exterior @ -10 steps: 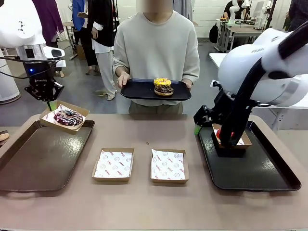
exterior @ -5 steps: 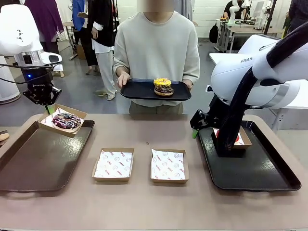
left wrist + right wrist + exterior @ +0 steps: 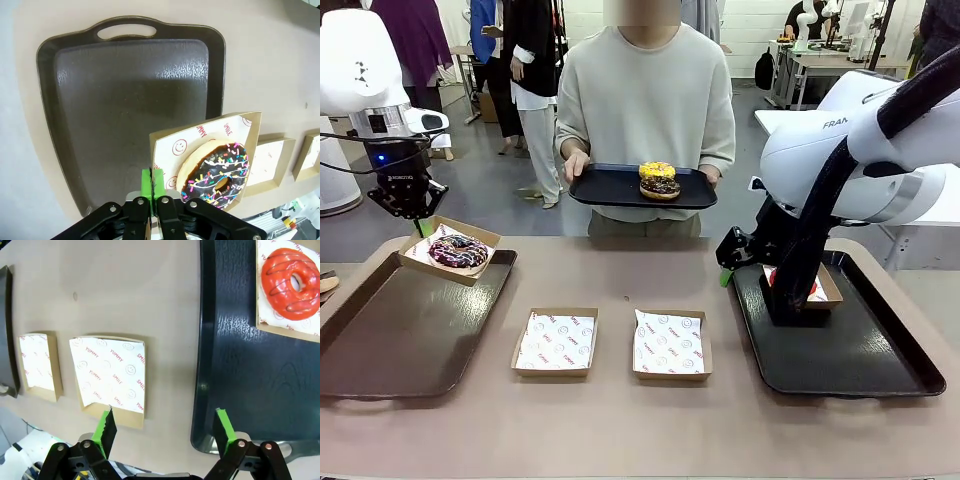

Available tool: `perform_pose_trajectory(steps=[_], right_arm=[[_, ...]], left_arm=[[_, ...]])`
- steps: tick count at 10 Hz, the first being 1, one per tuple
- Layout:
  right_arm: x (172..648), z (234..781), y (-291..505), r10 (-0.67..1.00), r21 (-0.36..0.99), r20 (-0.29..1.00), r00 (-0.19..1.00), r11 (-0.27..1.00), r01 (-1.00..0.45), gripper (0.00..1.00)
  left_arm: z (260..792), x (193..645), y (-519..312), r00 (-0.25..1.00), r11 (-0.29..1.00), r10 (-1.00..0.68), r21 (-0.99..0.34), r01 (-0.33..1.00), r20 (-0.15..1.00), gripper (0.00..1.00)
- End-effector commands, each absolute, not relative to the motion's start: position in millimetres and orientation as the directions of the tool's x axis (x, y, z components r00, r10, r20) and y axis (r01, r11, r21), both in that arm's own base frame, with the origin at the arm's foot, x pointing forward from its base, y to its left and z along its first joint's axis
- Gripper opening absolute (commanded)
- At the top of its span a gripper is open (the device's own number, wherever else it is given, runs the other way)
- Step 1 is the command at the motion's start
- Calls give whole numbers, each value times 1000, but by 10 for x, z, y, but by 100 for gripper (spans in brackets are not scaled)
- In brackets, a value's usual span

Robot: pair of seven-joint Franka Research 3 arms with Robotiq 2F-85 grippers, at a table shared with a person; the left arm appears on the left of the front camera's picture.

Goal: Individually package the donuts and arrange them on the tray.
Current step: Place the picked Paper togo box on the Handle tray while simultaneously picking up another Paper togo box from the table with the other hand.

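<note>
Purple donut [image 3: 458,250] with coloured sprinkles, lying in a paper-lined cardboard box [image 3: 485,240]. Box tilted, over the far right corner of the left tray [image 3: 400,330] (touching the rim or just above it, hard to tell). Far edge of the box pinched by the left gripper [image 3: 422,227], green pads pressed flat together on the cardboard wall. Seen from the left wrist, same pinch at a corner of the box, donut just beside the fingers, dark tray floor beyond.

Red donut [image 3: 292,282], glossy with darker stripes, in a second box [image 3: 275,322] at the far end of the right tray [image 3: 860,350]. From the front, mostly hidden behind the right arm. Right gripper [image 3: 164,416] spread wide, gripping nothing, hovering near the far left corner of that tray and apart from the second box.

Yellow donut [image 3: 657,170] stacked on the chocolate donut [image 3: 661,187], both on a dark serving tray [image 3: 610,188]. Tray held level across the table by a person, one hand [image 3: 576,164] on one end, other hand [image 3: 709,176] on the opposite end.

On the table [image 3: 620,420], between the two big trays, left lined box [image 3: 556,342] and right lined box [image 3: 668,346], side by side, near each other but not touching, printed paper facing up.
</note>
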State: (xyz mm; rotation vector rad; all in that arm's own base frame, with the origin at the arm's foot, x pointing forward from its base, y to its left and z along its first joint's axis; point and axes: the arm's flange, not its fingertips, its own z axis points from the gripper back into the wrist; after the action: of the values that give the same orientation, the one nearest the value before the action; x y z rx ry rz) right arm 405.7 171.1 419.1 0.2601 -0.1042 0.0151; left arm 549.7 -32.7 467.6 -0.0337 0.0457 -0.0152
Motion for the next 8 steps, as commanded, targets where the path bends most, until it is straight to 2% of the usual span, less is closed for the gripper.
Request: perform_pose_trajectory(steps=[1,2,4,6,8], right_arm=[[4058,4191,1709,1,256,105,994,966,-28,100],[4053,4136,1866,2,222,126,992,974,-30,100],[4068,4016,2139,-29,152,147,989,988,7,100],[4077,3863,2357,-44,125,137,990,992,27,100],[4079,3634,2490,-89,142,123,988,987,71,100]], left_arm=[[4676,5497,-327,999,999,-16,-34,14,-45,1],[4625,5546,-287,997,999,-51,-20,49,-54,1],[4559,5593,-119,998,1000,14,29,-12,-61,1],[4478,5632,94,996,996,65,65,-61,-64,1],[4367,5678,257,996,996,60,66,-56,-59,1]])
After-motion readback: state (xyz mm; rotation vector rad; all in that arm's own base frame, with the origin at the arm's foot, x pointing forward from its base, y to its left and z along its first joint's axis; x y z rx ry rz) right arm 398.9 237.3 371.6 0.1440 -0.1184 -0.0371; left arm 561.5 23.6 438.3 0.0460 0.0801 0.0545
